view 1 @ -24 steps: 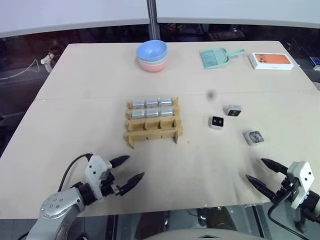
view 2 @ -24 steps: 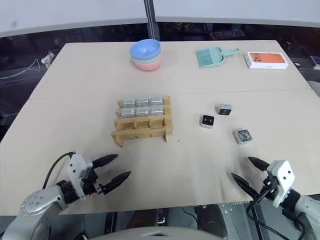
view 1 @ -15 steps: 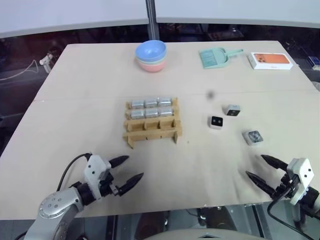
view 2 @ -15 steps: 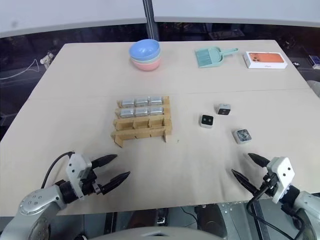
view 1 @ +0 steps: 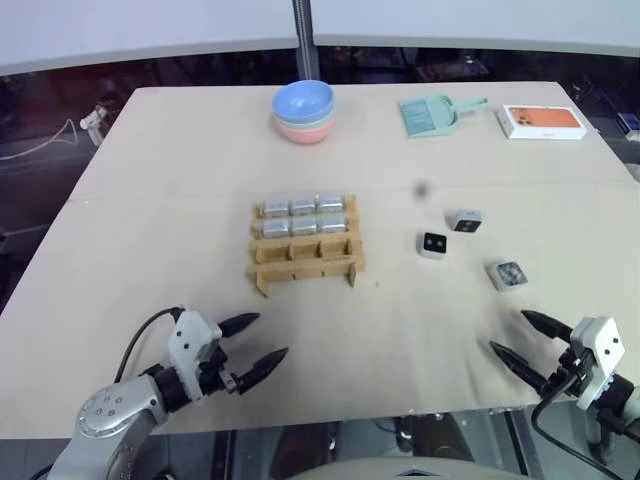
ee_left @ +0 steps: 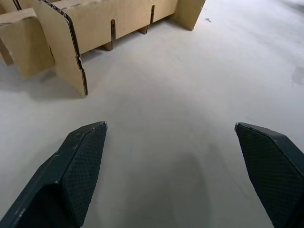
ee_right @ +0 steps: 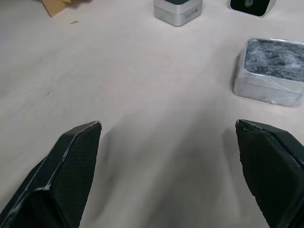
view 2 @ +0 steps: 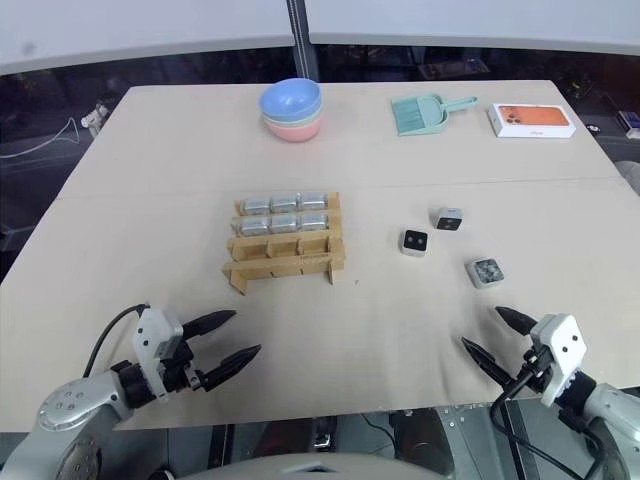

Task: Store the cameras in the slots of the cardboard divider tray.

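Both hands empty, fingers apart: left hand (view 1: 254, 339), right hand (view 1: 520, 337). Six cameras (view 1: 303, 216) in tray (view 1: 305, 266); three loose cameras (view 1: 436, 244) on worktop (view 1: 180, 160).

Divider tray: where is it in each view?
Left eye: tray mid-table, just left of centre.
Right eye: tray, same spot, left of the loose cameras.
Left wrist: near corner, beyond the fingers.
Right wrist: a brown corner at the edge.
Shared landmark: table.
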`<action>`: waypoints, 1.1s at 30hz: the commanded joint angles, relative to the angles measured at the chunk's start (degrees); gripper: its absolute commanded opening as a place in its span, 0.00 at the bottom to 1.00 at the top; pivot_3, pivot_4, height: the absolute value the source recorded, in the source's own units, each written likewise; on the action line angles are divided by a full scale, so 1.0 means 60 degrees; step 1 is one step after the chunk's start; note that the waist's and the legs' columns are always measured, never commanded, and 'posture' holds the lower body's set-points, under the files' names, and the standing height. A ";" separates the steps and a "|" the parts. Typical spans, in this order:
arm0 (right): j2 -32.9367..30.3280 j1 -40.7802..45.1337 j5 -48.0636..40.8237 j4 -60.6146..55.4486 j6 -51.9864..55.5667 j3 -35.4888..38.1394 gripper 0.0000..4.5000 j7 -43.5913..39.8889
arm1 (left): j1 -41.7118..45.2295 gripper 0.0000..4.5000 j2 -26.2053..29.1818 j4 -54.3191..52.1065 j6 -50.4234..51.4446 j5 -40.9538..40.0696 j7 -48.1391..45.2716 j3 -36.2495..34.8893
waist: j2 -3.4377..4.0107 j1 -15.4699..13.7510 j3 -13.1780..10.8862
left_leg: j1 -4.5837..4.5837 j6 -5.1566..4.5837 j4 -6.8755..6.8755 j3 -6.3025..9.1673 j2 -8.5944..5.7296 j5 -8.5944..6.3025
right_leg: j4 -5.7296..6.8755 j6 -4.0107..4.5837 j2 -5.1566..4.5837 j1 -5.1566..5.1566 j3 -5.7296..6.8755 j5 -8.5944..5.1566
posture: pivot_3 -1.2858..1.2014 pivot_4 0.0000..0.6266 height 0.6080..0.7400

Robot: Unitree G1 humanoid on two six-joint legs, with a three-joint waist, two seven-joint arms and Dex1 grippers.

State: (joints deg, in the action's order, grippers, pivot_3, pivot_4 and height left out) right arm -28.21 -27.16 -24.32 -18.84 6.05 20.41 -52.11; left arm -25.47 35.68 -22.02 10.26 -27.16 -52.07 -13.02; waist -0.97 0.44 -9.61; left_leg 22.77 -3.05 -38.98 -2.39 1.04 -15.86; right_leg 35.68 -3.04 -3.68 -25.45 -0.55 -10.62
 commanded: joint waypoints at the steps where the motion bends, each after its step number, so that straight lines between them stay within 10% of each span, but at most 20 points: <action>1: 0.0013 0.0162 0.0137 0.0055 -0.0409 0.0150 1.00 0.0339 | 0.0021 1.00 0.0002 -0.0265 -0.0454 -0.0253 -0.0331 -0.0248 | 0.0000 -0.0001 0.0000 | -0.0001 0.0000 0.0000 -0.0001 0.0000 0.0000 | 0.0000 0.0000 0.0000 0.0000 0.0000 0.0000 | 0.52 0.24 1.00; 16: 0.0073 0.3471 -0.0053 0.1550 0.1782 -0.0142 1.00 0.2624 | 0.1796 1.00 0.2055 -0.1613 0.1061 -0.2308 -0.1577 -0.1085 | 0.0001 0.0026 0.0003 | -0.0010 -0.0004 -0.0005 -0.0023 -0.0004 0.0003 | 0.0014 0.0002 0.0019 0.0002 -0.0022 0.0002 | 0.52 0.24 1.00; 27: 0.0230 0.3160 0.0213 0.1345 0.2116 -0.0663 1.00 0.2883 | 0.2239 1.00 0.2316 -0.1534 0.1571 -0.2716 -0.1859 -0.1307 | -0.0003 0.0027 0.0005 | -0.0015 -0.0005 -0.0009 -0.0033 -0.0007 0.0003 | 0.0016 0.0001 0.0027 0.0007 -0.0037 0.0002 | 0.52 0.24 1.00; 33: 0.0309 0.3443 0.0294 0.1633 0.1625 -0.0463 0.55 0.3152 | 0.2245 1.00 0.2281 -0.1373 0.1666 -0.2619 -0.1972 -0.1166 | -0.0001 0.0036 0.0004 | -0.0018 -0.0005 -0.0010 -0.0036 -0.0006 0.0003 | 0.0021 0.0001 0.0032 0.0007 -0.0040 0.0003 | 0.52 0.24 1.00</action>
State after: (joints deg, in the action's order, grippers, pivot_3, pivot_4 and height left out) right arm -26.42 -7.02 -22.66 -8.59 17.30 16.15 -33.68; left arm -12.03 49.31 -30.11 20.51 -42.78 -63.44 -19.68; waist -0.98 0.66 -9.58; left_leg 22.66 -3.08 -39.04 -2.62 1.00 -15.84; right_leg 35.81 -3.04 -3.48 -25.42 -0.81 -10.60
